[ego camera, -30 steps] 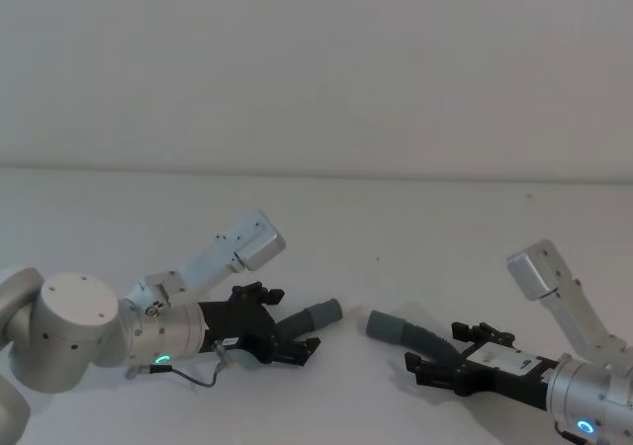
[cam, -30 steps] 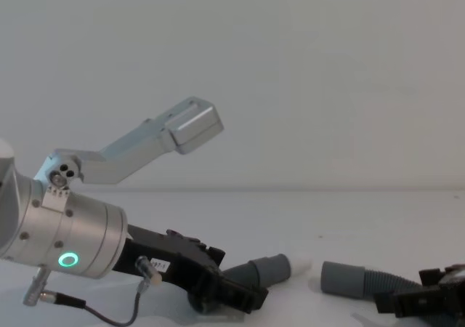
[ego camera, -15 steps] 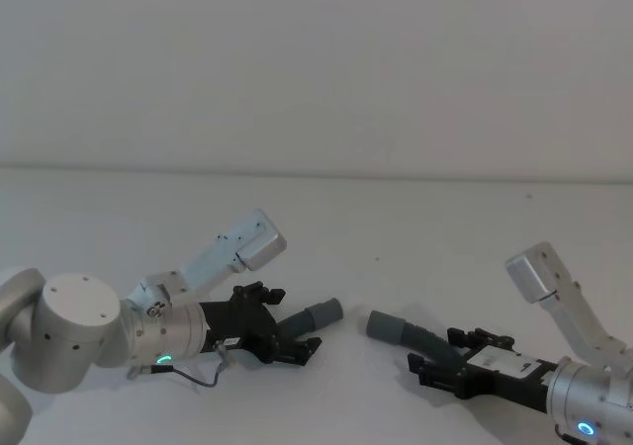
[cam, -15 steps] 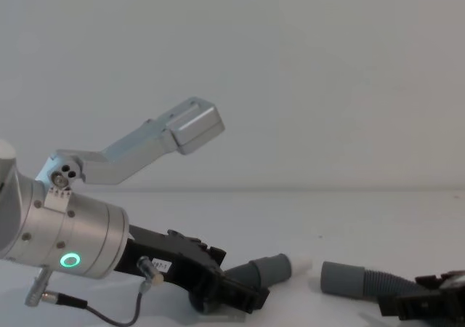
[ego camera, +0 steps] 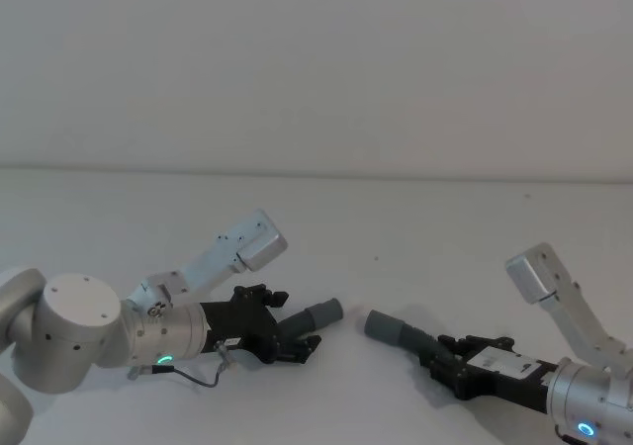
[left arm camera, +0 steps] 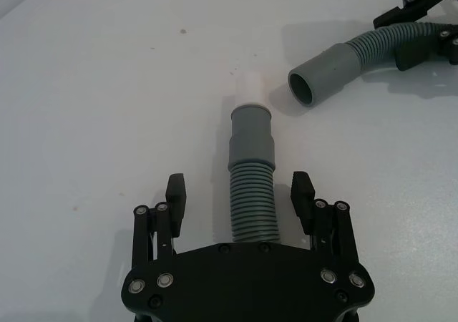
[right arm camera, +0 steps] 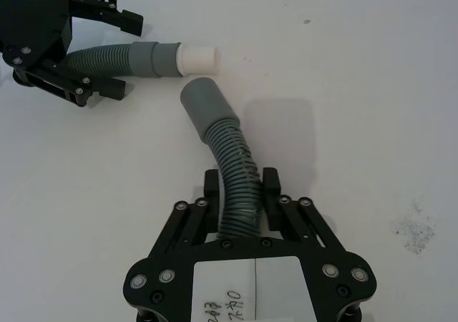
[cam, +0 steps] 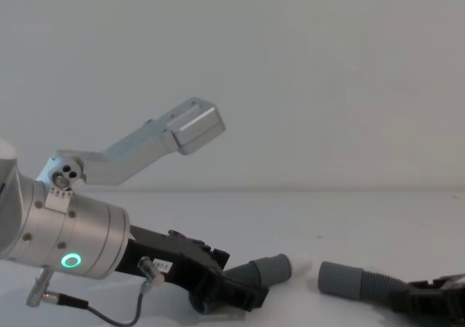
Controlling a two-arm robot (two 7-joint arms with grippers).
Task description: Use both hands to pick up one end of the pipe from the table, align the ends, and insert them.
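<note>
Left gripper, fingers spread, straddles the short hose lying on the table, whose white tip sits just beside the open cuff of the longer hose, which the right gripper pinches by its ribs.

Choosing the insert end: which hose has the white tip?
The hose between the left end effector's fingers; the right end effector's hose has a plain grey cuff.
</note>
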